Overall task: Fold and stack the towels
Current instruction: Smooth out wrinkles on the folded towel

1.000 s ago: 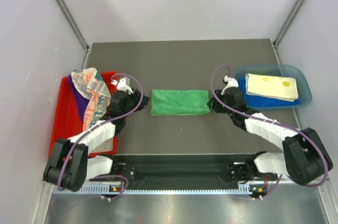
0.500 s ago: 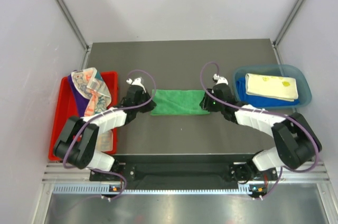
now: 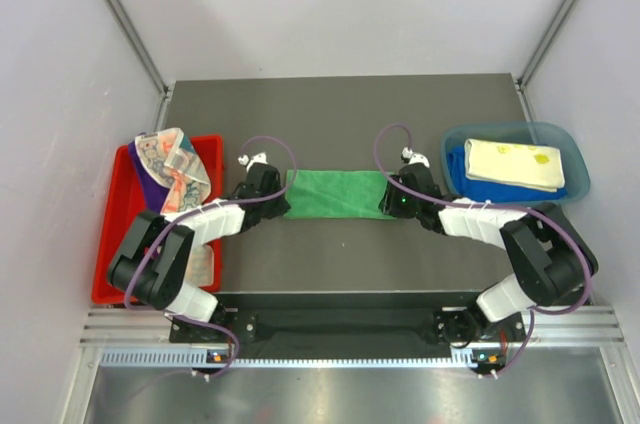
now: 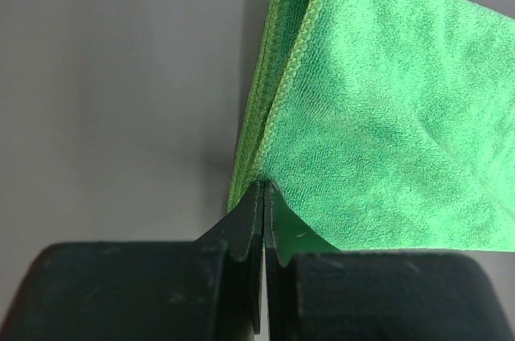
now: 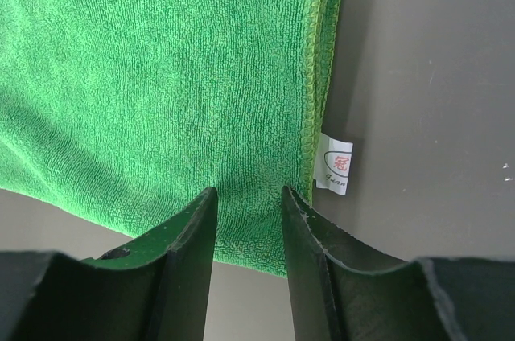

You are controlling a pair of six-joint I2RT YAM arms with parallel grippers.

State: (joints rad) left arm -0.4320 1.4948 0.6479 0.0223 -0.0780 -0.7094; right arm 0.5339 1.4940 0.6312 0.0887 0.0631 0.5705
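Noted both arms reaching in from six o'clock of the table [image 3: 340,114], elbows out, wrists turned toward each other. Found the left gripper [image 3: 282,201] [image 4: 264,188] at the nine o'clock end of the green towel [image 3: 335,194] [image 4: 378,116] [image 5: 161,76], jaws pressed together with their tips at the towel's near corner. Found the right gripper [image 3: 388,202] [image 5: 248,196] at the three o'clock end, jaws partly apart over the near corner beside a white label [image 5: 334,164]; could not tell whether any cloth was pinched. Saw the green towel folded into a flat strip at the table's centre, long side running nine to three. Saw, at nine o'clock of the table, a red tray [image 3: 110,244] with a crumpled printed towel [image 3: 175,169] heaped over a purple towel [image 3: 148,189]. Saw, at three o'clock, a blue bin [image 3: 575,169] holding a folded pale yellow towel [image 3: 515,164] on top of a blue towel [image 3: 500,192].
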